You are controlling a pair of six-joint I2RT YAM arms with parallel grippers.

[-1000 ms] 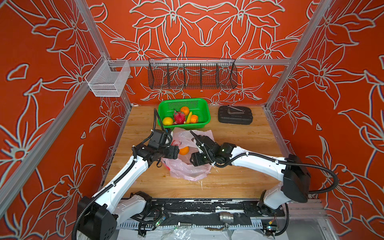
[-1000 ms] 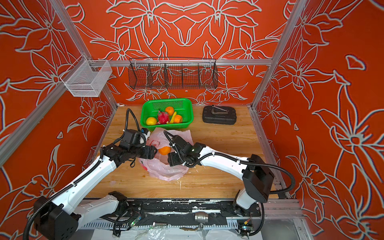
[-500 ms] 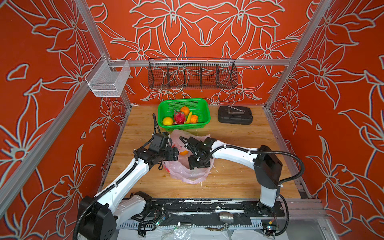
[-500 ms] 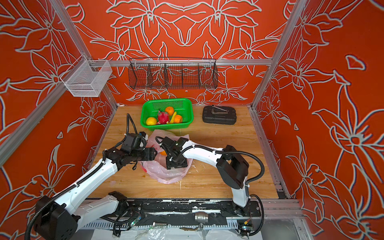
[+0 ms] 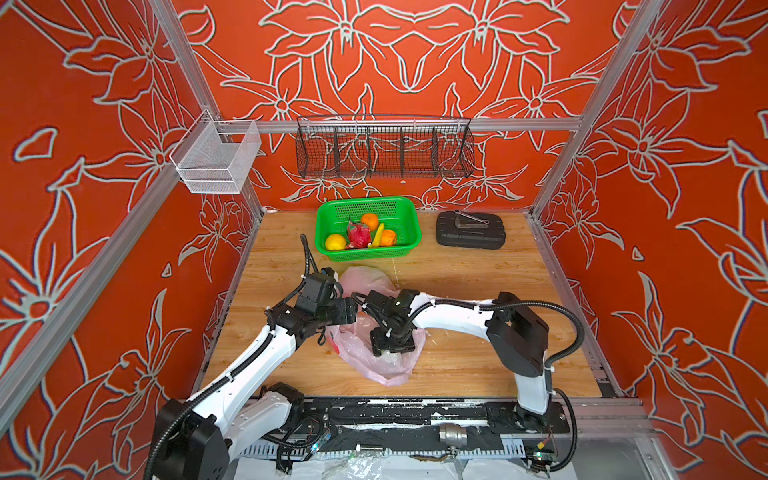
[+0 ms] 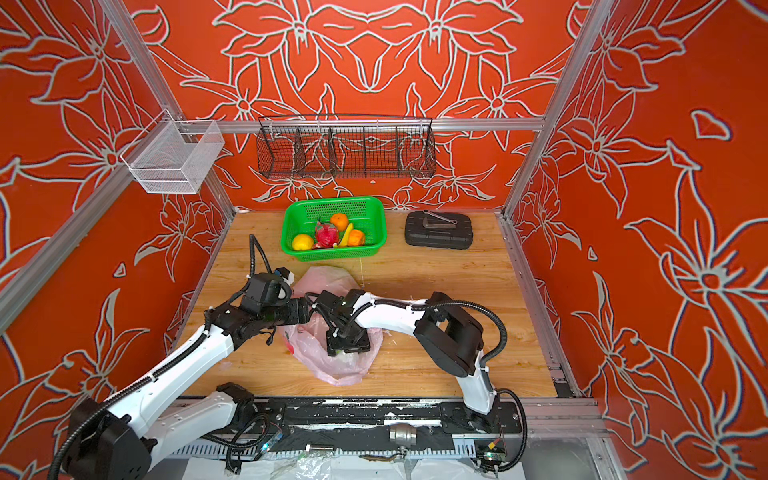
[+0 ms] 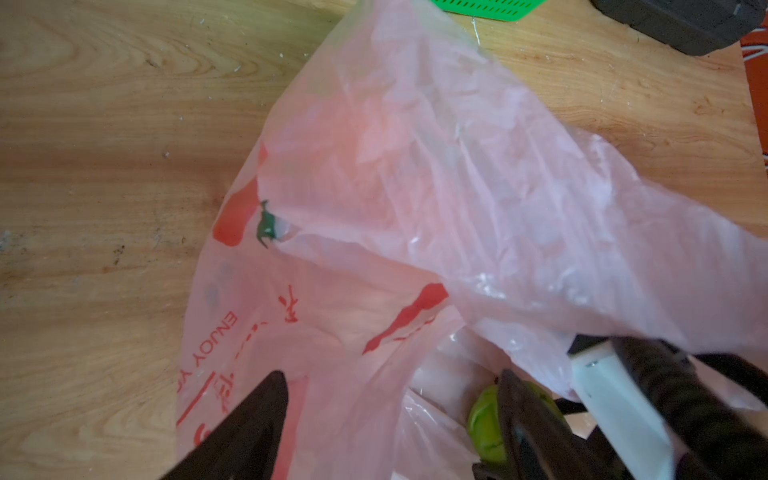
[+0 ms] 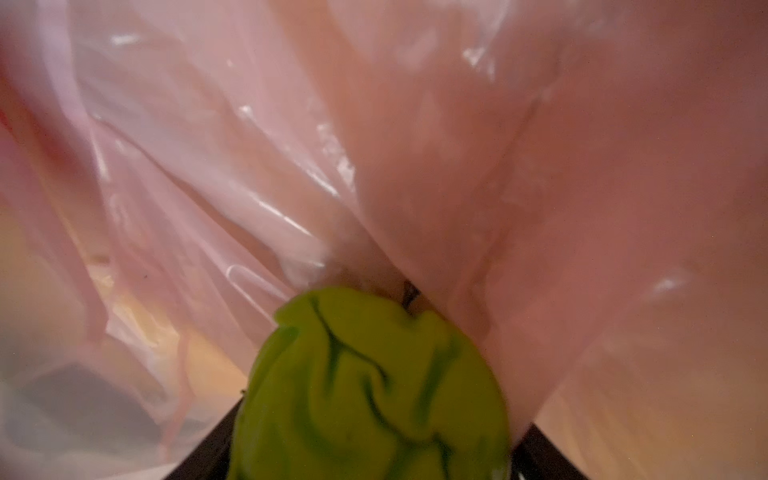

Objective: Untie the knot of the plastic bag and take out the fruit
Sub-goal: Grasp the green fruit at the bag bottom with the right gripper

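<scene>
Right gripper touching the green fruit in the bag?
Touching. The right wrist view shows the green fruit wedged in the right gripper, its side pressed against a finger.

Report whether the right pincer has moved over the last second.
Yes: the right pincer has drawn away from the green basket, toward the table's near edge, into the plastic bag.

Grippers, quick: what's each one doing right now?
Left gripper: jaws open, bag plastic lying between them.
Right gripper: part open around the apple, inside the bag.
</scene>
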